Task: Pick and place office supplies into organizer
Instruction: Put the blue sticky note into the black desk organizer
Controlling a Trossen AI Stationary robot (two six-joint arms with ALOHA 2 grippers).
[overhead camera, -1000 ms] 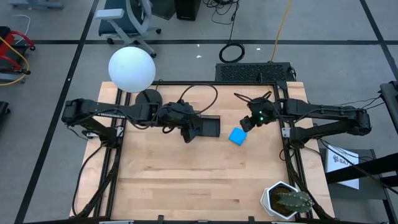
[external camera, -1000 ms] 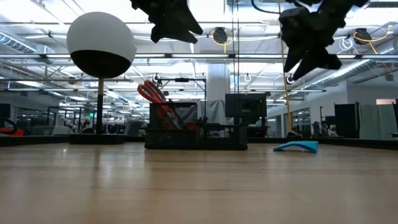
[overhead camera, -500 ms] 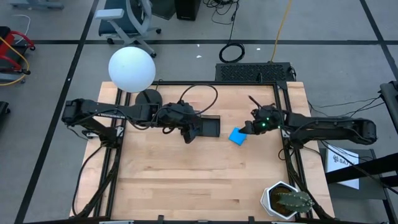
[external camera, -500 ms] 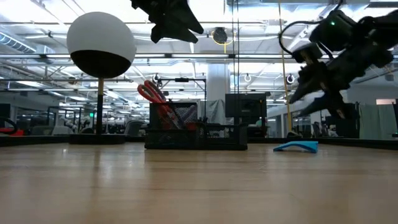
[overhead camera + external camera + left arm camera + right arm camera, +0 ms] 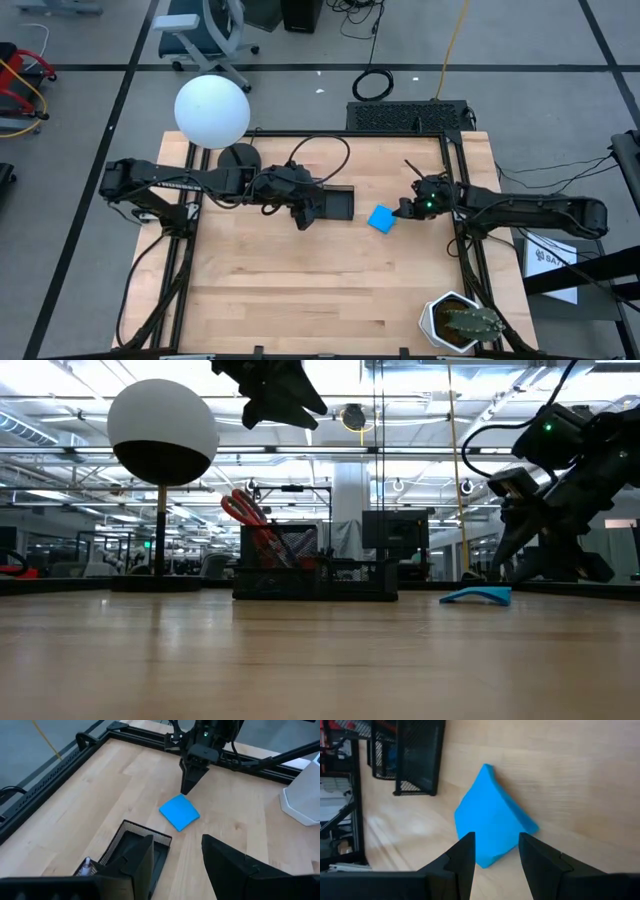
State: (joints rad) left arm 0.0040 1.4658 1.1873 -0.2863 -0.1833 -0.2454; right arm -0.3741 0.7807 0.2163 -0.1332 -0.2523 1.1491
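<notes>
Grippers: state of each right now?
Left gripper: open, empty, raised above the organizer.
Right gripper: open, empty, lowered at the blue pad.

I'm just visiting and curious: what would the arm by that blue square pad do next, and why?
Probably ease the right gripper forward so its open fingers straddle the blue pad's near edge, then close. The pad lies loose on the table, outside the organizer.

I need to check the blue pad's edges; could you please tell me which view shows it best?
The right wrist view: the pad fills it, edges clear. The left wrist view shows it smaller, the high view tiny, the low view edge-on.
</notes>
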